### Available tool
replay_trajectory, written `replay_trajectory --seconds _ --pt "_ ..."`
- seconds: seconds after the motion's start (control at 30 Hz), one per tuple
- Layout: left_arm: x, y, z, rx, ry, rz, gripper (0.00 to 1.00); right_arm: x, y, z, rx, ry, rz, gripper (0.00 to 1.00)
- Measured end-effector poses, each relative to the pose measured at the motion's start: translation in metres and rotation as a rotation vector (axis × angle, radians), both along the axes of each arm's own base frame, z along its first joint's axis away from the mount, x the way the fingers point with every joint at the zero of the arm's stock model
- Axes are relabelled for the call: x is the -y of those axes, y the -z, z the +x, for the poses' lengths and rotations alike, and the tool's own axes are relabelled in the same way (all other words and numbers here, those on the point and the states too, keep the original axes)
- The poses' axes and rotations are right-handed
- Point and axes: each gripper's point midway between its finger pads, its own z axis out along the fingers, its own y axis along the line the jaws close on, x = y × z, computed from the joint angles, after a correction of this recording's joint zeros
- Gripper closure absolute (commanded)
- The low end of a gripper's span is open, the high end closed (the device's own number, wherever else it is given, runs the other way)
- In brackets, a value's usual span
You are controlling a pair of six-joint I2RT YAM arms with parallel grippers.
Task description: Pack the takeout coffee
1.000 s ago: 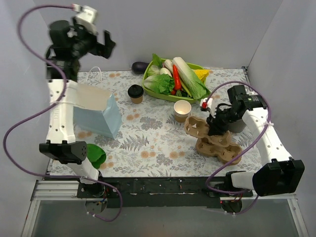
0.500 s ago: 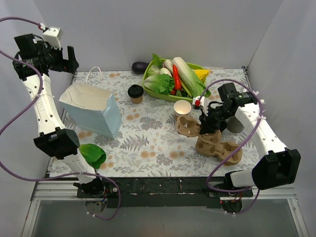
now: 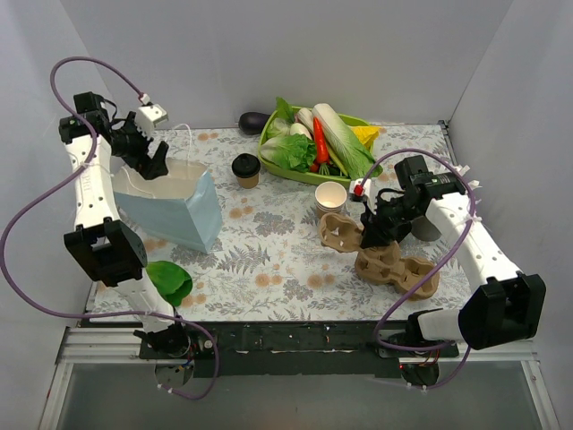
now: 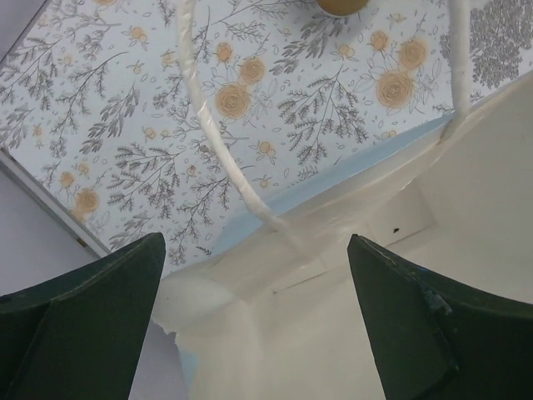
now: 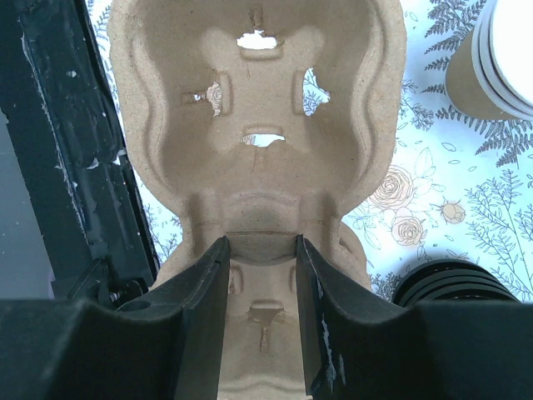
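Note:
The takeout coffee (image 3: 245, 169), a tan cup with a black lid, stands on the floral cloth between the blue bag (image 3: 175, 213) and the green tray. My left gripper (image 3: 148, 163) is open over the bag's open mouth; the left wrist view shows its gripper (image 4: 254, 242) above the bag's white inside (image 4: 375, 250) and a white handle (image 4: 221, 137). My right gripper (image 3: 369, 235) is shut on a brown cup carrier (image 3: 343, 231), held tilted off a second carrier (image 3: 400, 270). In the right wrist view the gripper (image 5: 262, 242) pinches the carrier's (image 5: 258, 108) middle ridge.
A stack of lidless tan cups (image 3: 330, 201) stands just behind the held carrier, also in the right wrist view (image 5: 500, 67). A stack of black lids (image 5: 454, 287) sits beside the right arm. A green tray of vegetables (image 3: 313, 143), an eggplant (image 3: 252, 121) and a green leaf (image 3: 172, 282) lie around.
My left gripper has come down from high at the back left to the mouth of the blue bag. My right gripper has shifted the held carrier a little to the left.

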Motion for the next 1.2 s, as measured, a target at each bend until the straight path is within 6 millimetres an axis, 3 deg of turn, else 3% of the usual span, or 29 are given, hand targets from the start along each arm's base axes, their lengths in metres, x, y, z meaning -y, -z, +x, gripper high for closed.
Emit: replay_trajectory --seconds 0.2,0.47,0.87,0.9,0.93,1.0,1.07,1.2 --pt "0.017 0.013 -0.006 -0.009 0.113 0.056 0.38 0.0 0.001 -0.001 -0.009 0.007 0.0 0.95" --pt "0.038 0.015 -0.006 0.011 0.204 0.093 0.48 -0.001 0.003 -0.001 -0.023 0.01 -0.004 0.95" --pt "0.026 0.009 -0.014 0.049 0.251 0.224 0.69 -0.002 0.004 0.002 -0.011 0.011 -0.008 0.95" --pt "0.024 0.008 -0.013 0.054 0.249 0.234 0.67 -0.001 0.004 0.002 -0.011 0.012 -0.01 0.95" --pt "0.023 0.006 -0.013 0.058 0.246 0.241 0.44 -0.001 0.004 0.002 -0.011 0.012 -0.011 0.95" --pt "0.022 0.001 -0.011 0.069 0.243 0.25 0.26 -0.001 0.004 0.003 -0.01 0.015 -0.013 0.95" --pt "0.022 -0.002 -0.012 0.067 0.225 0.239 0.18 -0.001 0.004 0.003 -0.011 0.016 -0.013 0.95" --pt "0.021 -0.004 -0.012 0.058 0.183 0.224 0.17 -0.001 0.005 0.003 -0.012 0.016 -0.014 0.95"
